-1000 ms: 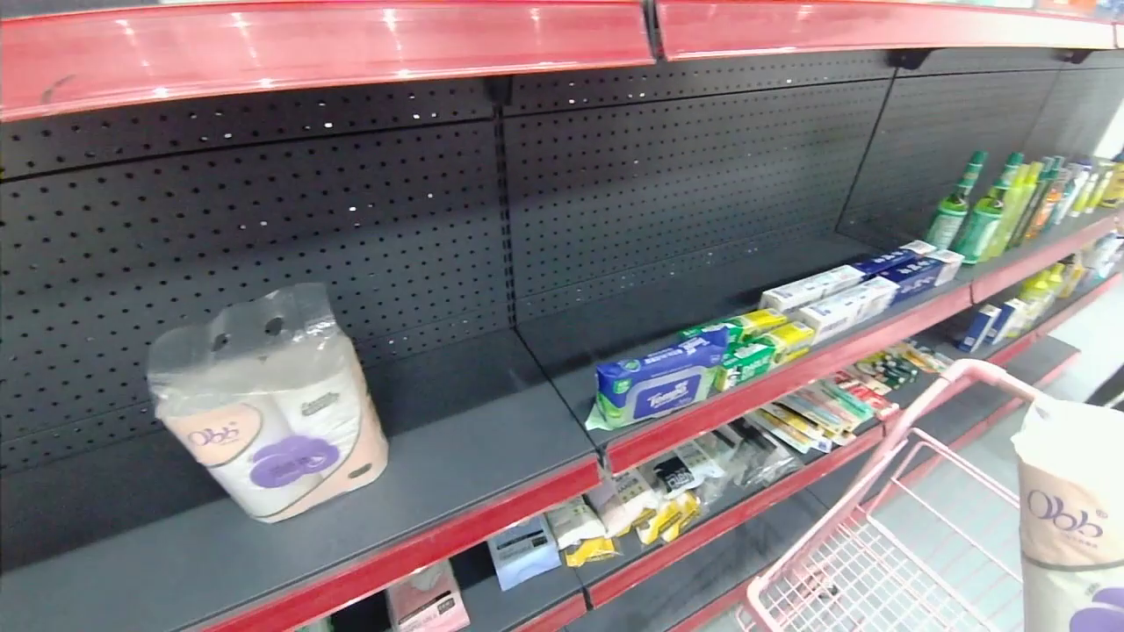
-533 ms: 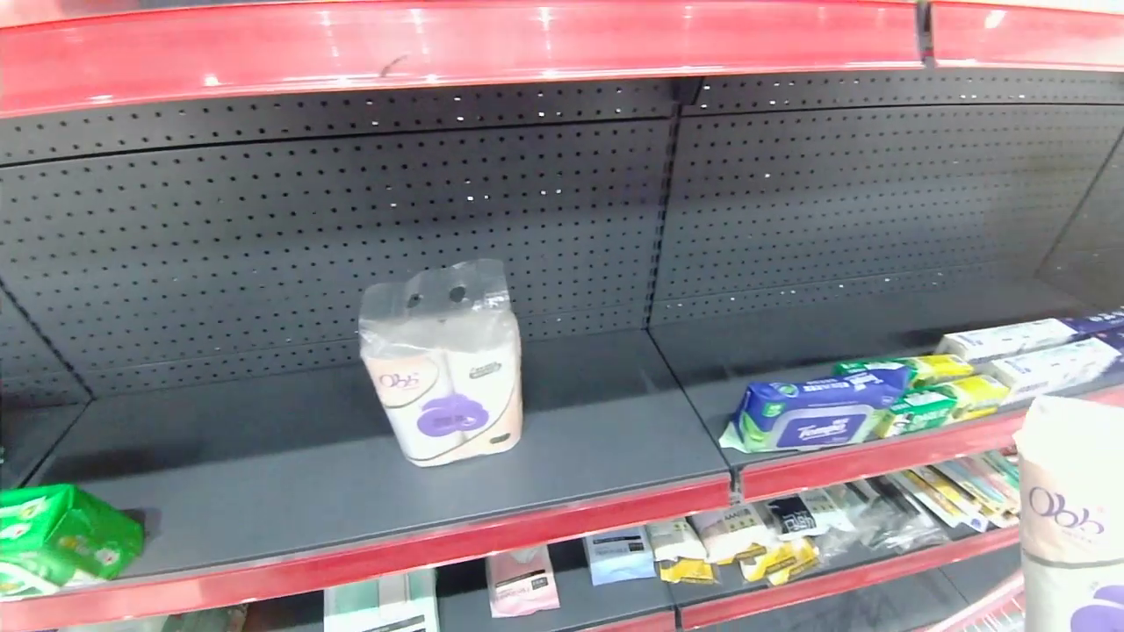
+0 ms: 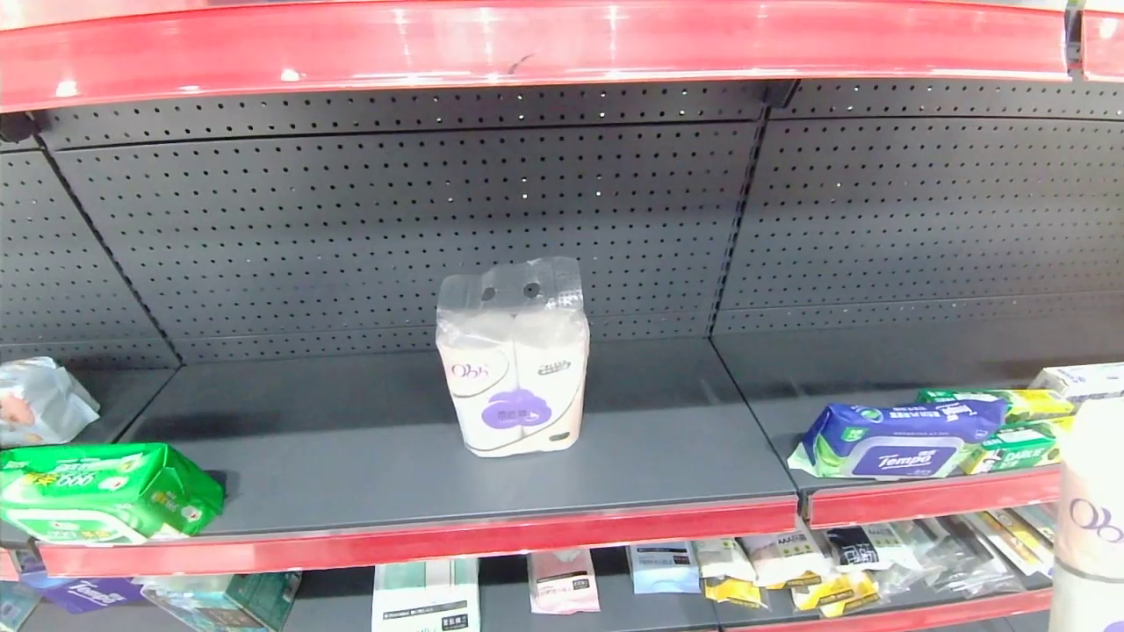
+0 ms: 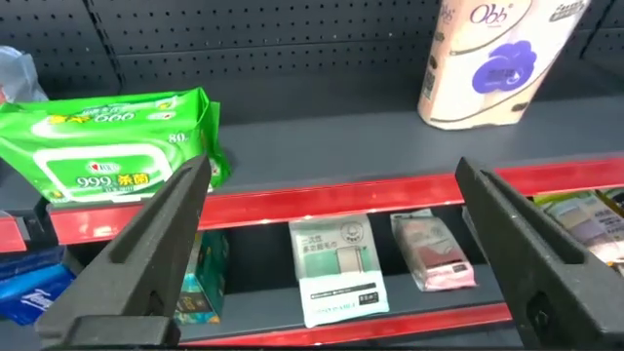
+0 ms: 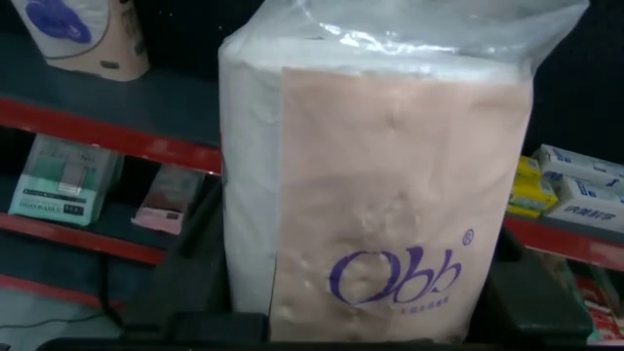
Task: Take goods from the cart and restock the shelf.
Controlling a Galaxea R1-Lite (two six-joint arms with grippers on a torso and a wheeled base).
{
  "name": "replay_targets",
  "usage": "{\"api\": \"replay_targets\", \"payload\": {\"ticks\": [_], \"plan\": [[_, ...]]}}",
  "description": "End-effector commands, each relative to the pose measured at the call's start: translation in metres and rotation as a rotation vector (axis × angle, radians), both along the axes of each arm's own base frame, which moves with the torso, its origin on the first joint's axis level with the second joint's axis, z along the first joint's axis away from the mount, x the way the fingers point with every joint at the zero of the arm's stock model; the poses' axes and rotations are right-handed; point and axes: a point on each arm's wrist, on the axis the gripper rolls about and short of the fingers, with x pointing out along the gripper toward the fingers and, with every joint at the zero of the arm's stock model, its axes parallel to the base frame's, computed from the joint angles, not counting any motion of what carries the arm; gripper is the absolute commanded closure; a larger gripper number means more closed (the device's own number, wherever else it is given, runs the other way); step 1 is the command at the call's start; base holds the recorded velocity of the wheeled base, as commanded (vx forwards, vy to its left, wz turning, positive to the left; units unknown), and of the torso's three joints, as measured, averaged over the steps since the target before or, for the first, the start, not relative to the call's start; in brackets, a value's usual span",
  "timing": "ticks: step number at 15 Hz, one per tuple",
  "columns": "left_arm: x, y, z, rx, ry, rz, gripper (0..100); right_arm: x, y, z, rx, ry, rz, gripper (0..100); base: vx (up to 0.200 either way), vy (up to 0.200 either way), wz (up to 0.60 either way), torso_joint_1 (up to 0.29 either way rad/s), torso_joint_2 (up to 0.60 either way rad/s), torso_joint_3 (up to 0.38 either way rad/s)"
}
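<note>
A pack of toilet paper rolls (image 3: 514, 369) stands upright in the middle of the grey shelf (image 3: 421, 537); it also shows in the left wrist view (image 4: 497, 58). A second, like pack (image 3: 1091, 518) hangs at the far right, in front of the shelf edge. My right gripper (image 5: 361, 253) is shut on this second pack (image 5: 390, 185), with a dark finger (image 5: 190, 268) on either side. My left gripper (image 4: 331, 171) is open with nothing in it, in front of the shelf's red edge (image 4: 322, 200), left of the standing pack.
A green wipes pack (image 3: 101, 491) lies at the shelf's left end, and a blue wipes pack (image 3: 896, 439) with small boxes lies on the right section. The lower shelf (image 3: 615, 606) holds several small packets. Bare shelf lies on both sides of the standing pack.
The head camera has swung left: the pink cart has left the picture and the green wipes pack has come in. The held pack stays at the right edge.
</note>
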Motion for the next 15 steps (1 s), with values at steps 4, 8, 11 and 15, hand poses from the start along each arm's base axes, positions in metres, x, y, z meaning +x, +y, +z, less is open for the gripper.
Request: {"api": "replay_targets", "payload": {"ticks": [4, 8, 11, 15], "plan": [[0.0, 0.0, 0.001, 0.017, 0.002, -0.006, 0, -0.019, -0.009, -0.021, 0.041, -0.092, 0.012, 100, 0.0, 0.0, 0.0, 0.0, 0.0, 0.0], [0.023, 0.0, 0.095, -0.126, 0.037, -0.008, 0, -0.017, -0.008, -0.021, 0.085, -0.073, 0.012, 100, 0.0, 0.0, 0.0, 0.0, 0.0, 0.0], [0.055, -0.001, 0.12, -0.126, 0.077, -0.011, 0, -0.01, -0.005, -0.019, 0.082, -0.036, 0.019, 100, 0.0, 0.0, 0.0, 0.0, 0.0, 0.0], [0.069, -0.003, 0.091, -0.002, 0.226, -0.113, 0, 0.016, 0.008, 0.0, 0.13, -0.012, -0.018, 100, 0.0, 0.0, 0.0, 0.0, 0.0, 0.0]]}}
